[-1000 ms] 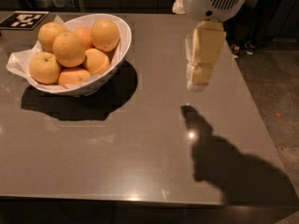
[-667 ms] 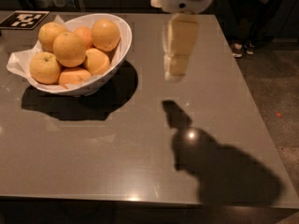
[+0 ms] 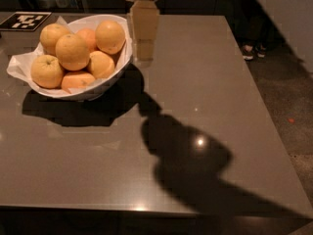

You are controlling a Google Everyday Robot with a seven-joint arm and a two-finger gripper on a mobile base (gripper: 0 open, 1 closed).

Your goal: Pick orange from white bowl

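A broad shadow (image 3: 190,160) lies across the near counter (image 3: 73,175). Behind it, at left, the paper-lined white bowl (image 3: 95,89) holds a heap of fruit, and the orange (image 3: 110,36) sits against its right rim. The gripper (image 3: 144,50) hangs just beside that rim. I cannot tell how wide it stands.

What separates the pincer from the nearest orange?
Only the rim of the glossy white bowl, in the camera view; the cream pincer hangs just outside it.
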